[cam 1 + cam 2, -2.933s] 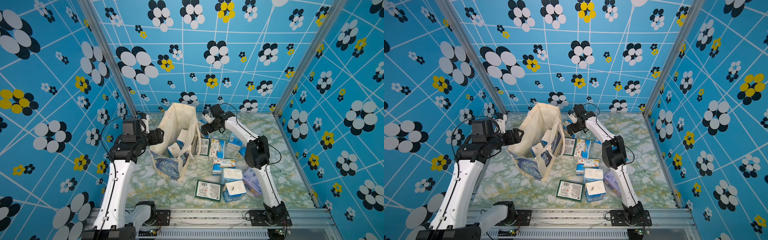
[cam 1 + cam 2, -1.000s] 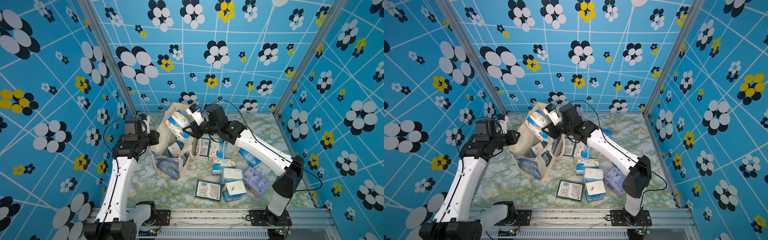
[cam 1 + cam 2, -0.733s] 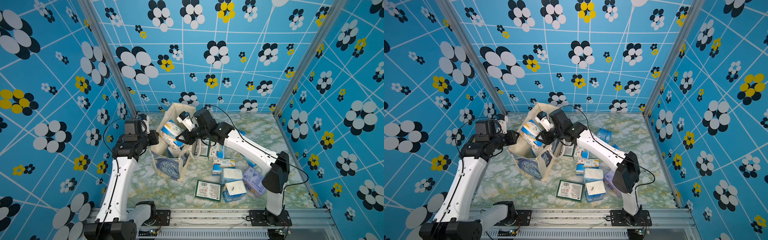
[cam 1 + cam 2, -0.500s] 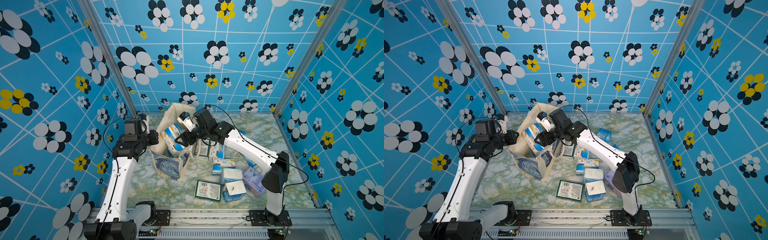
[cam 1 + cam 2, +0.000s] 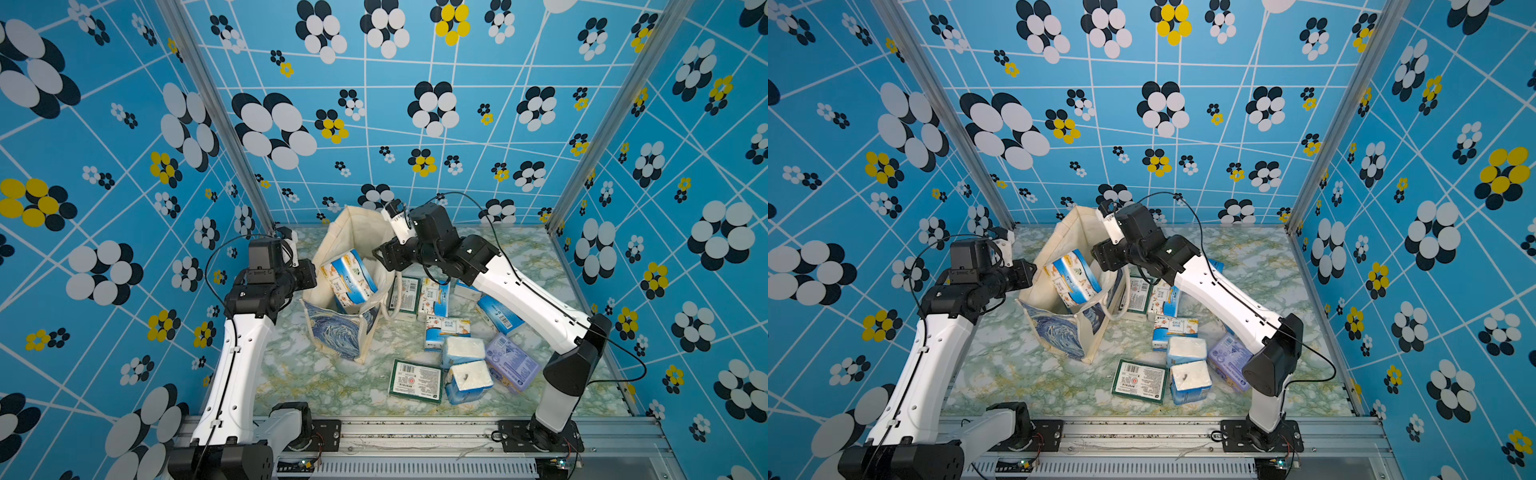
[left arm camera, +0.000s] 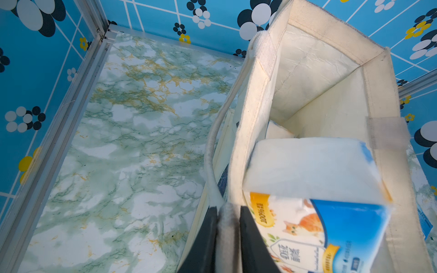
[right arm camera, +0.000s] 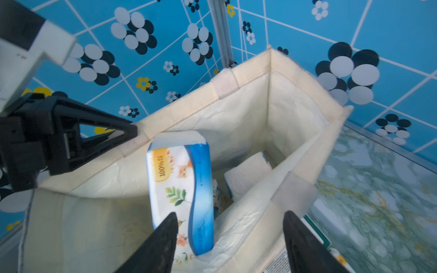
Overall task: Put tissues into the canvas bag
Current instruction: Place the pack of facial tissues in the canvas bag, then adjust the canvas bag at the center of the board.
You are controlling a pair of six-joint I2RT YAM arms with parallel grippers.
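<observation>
With the canvas bag (image 5: 336,332) pinched at its rim by the left gripper (image 6: 228,209), the open right gripper (image 7: 230,214) was best lifted straight clear of the seemingly propped tissue pack (image 7: 179,179).

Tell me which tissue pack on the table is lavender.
The lavender pack beside the right arm's elbow, at the pile's front; the other loose packs are blue-and-white or green-labelled.

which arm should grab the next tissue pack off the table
Right. The right fingers stand open and empty above the canvas bag, and the loose tissue packs lie on that side. The left fingers are shut on the bag's rim, holding it open.
</observation>
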